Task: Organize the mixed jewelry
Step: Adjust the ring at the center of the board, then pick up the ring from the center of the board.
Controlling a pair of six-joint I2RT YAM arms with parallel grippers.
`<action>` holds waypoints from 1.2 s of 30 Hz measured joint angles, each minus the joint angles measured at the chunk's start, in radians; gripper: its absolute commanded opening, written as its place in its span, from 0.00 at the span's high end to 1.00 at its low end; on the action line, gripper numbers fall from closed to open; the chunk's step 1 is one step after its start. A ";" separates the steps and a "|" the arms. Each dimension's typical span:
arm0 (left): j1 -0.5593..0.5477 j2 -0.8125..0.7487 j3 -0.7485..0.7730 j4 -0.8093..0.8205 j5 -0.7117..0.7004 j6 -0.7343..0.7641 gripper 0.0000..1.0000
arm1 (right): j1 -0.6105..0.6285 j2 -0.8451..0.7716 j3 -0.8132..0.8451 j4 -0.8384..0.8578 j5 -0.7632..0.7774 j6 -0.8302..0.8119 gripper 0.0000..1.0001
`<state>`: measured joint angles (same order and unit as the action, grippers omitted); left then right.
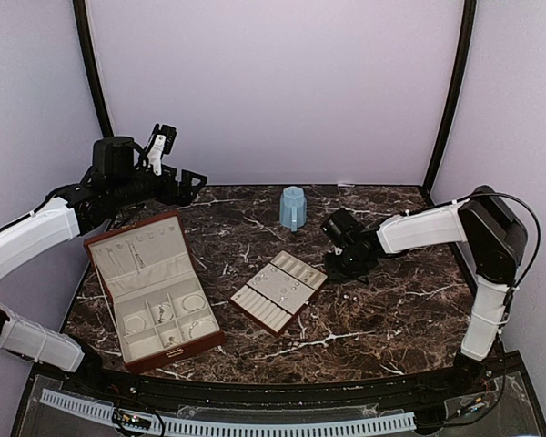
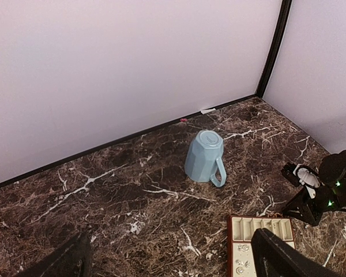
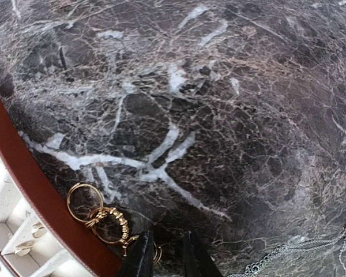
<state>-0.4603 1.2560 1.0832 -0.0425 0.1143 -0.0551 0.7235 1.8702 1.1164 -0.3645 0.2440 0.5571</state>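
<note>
1. Dark marble table, pale lilac walls behind.
2. Against the tray and its red-brown rim: thin gold-toned rings, overlapping in a string slanting from upper left down to lower right.
3. Near the right wrist view's lower right corner: fine silvery chain, stretched left to right, rising slightly.
4. Right gripper low, fingers nearly together beside a small ring; cannot tell whether pinched.
5. Left gripper raised, fingers wide apart, holding nothing.

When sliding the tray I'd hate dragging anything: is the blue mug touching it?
Apart. The top external view shows bare marble between the blue mug and the slotted tray.
</note>
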 measured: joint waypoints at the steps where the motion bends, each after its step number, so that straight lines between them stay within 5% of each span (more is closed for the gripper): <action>1: 0.000 0.000 0.000 0.000 0.000 0.000 0.01 | -0.002 0.000 0.000 0.000 0.003 0.001 0.83; 36: 0.000 -0.015 -0.004 0.000 -0.003 0.000 0.01 | -0.031 -0.045 0.014 -0.056 -0.009 0.056 0.86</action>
<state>-0.4603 1.2407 1.0790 -0.0422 0.1112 -0.0547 0.6922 1.8248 1.1301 -0.4210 0.2352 0.6132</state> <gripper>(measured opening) 0.989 0.152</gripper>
